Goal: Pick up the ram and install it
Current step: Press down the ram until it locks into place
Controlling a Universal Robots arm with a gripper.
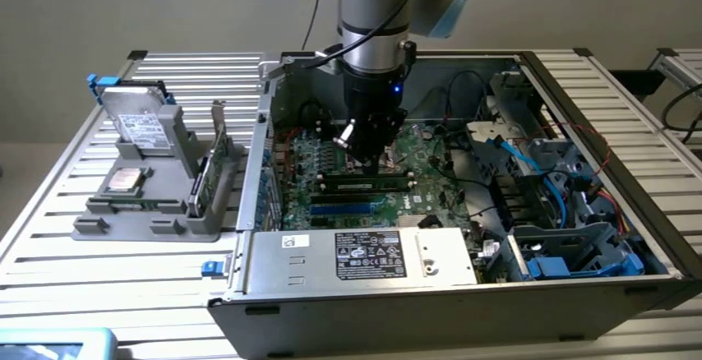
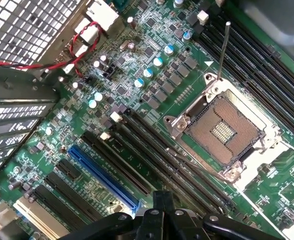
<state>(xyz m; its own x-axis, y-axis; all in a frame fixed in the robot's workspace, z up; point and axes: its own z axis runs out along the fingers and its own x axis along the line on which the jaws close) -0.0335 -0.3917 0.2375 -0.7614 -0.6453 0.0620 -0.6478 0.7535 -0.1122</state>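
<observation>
A slatted metal table (image 1: 66, 245) carries the whole setup, with a plain grey wall (image 1: 131, 6) behind it. At the exterior view's left, a grey plastic stand (image 1: 154, 204) holds a hard drive (image 1: 140, 122) propped upright with a blue bracket behind it, a processor lying flat lower down, and a green card with a metal bracket (image 1: 210, 163) set on edge. Right of the stand is an open computer case (image 1: 439, 302) lying on its side, its green motherboard (image 1: 428, 150) exposed. Along the case's near side sits the silver power supply (image 1: 362, 257), bearing a black-and-white label (image 1: 370, 255) whose print is too small to read. The arm reaches down into the case, and the gripper (image 1: 369, 148) hangs just over the board with its jaws clenched and nothing visibly between them. Just in front of it the ram (image 1: 367, 184) sits in a slot among the black slots, with a blue slot beside them. Further right are blue cables (image 1: 538, 163) and drive bays. The wrist view looks down on the bare processor socket (image 2: 225, 131) with its silver frame, flanked by rows of black slots and a blue slot (image 2: 103, 176).
</observation>
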